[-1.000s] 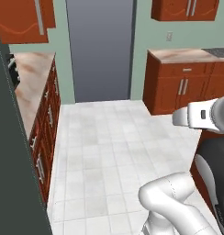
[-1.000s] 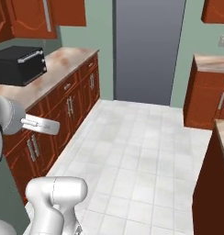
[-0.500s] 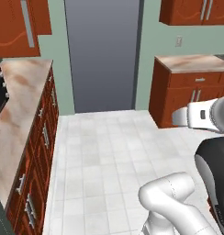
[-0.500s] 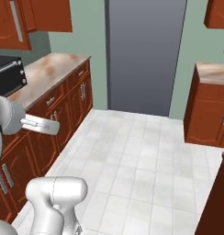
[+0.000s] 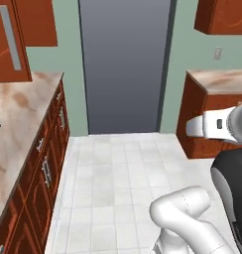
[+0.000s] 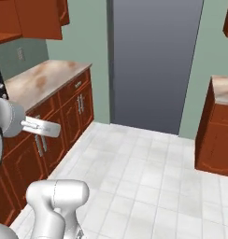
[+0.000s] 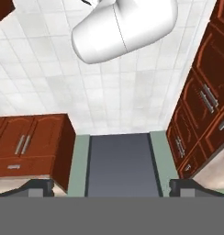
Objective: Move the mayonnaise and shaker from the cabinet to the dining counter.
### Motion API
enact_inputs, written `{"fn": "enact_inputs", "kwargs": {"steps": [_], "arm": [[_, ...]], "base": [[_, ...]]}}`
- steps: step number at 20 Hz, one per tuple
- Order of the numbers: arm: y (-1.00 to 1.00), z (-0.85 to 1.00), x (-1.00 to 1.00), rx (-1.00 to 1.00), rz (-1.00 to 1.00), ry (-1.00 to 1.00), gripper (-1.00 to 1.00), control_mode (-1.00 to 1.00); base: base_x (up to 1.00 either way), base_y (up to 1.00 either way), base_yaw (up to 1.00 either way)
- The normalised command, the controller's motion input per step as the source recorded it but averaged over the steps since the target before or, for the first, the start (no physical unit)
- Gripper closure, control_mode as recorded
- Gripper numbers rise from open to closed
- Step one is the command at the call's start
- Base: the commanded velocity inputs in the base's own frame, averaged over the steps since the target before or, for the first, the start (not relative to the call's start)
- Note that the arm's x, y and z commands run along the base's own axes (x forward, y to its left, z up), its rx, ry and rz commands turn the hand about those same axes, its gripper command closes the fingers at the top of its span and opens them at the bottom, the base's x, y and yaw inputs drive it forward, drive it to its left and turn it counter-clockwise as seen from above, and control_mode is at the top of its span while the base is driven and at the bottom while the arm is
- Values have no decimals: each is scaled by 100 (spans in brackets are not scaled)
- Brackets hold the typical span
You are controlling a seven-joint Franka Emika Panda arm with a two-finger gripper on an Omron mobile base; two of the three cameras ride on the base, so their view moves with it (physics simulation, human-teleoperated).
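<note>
My gripper (image 7: 114, 187) stands open in the hand view, its two dark fingertips (image 7: 36, 186) wide apart with nothing between them. It looks along a white tiled floor toward a tall grey door (image 7: 122, 163). A red-brown upper wall cabinet (image 5: 11, 37) with a long silver bar handle hangs open at the top left of the left base view, and its underside shows in the right base view (image 6: 34, 18). The mayonnaise, the shaker and the dining counter are out of view.
A tall grey door (image 5: 125, 64) fills the far wall. A marble wall counter (image 5: 19, 111) over low drawer cabinets (image 5: 43, 173) runs along the left. Another low cabinet with a marble top (image 5: 219, 82) stands at the right. White floor tiles (image 5: 120, 168) lie between them.
The whole picture has shifted as the base drove: the grey door looms larger and more central, and the left counter and black toaster oven have slid toward the edge. The gripper stays open.
</note>
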Motion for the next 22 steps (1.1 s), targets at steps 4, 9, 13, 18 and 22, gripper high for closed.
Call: {"fn": "enact_inputs", "kwargs": {"steps": [4, 9, 13, 18, 22], "arm": [[0, 0, 0, 0, 0, 0, -100, 100], [0, 0, 0, 0, 0, 0, -100, 100], [0, 0, 0, 0, 0, 0, -100, 100], [0, 0, 0, 0, 0, 0, -100, 100], [0, 0, 0, 0, 0, 0, -100, 100]], "base": [[100, -34, 37], [100, -14, 47], [100, -11, 50], [100, -11, 52], [97, -6, 54]]}}
